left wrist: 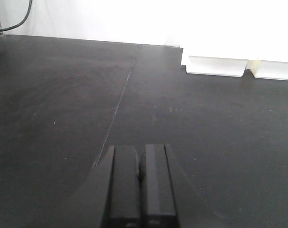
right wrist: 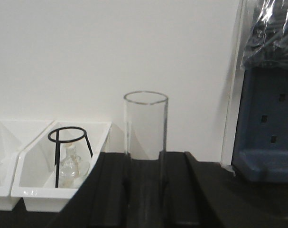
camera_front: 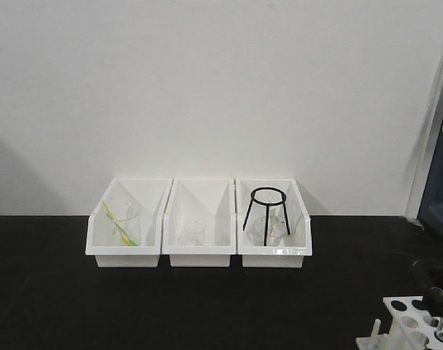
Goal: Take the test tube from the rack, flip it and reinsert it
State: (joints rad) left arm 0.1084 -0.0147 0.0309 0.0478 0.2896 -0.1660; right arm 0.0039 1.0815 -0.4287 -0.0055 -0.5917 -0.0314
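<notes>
The clear test tube (right wrist: 146,126) stands upright between my right gripper's black fingers, open round rim up, in the right wrist view. My right gripper (right wrist: 146,190) is shut on its lower part. In the front view the white rack (camera_front: 405,306) with round holes sits at the bottom right corner, and the dark right gripper (camera_front: 438,300) is just beside and above it, partly cut off by the frame edge. My left gripper (left wrist: 140,185) is shut and empty, low over the black table (left wrist: 63,104).
Three white slanted bins stand in a row at the wall: the left one (camera_front: 126,251) holds a beaker with yellow-green sticks, the middle one (camera_front: 199,251) a small beaker, the right one (camera_front: 274,254) a black tripod ring and a flask. A dark blue panel (right wrist: 269,118) stands at the right.
</notes>
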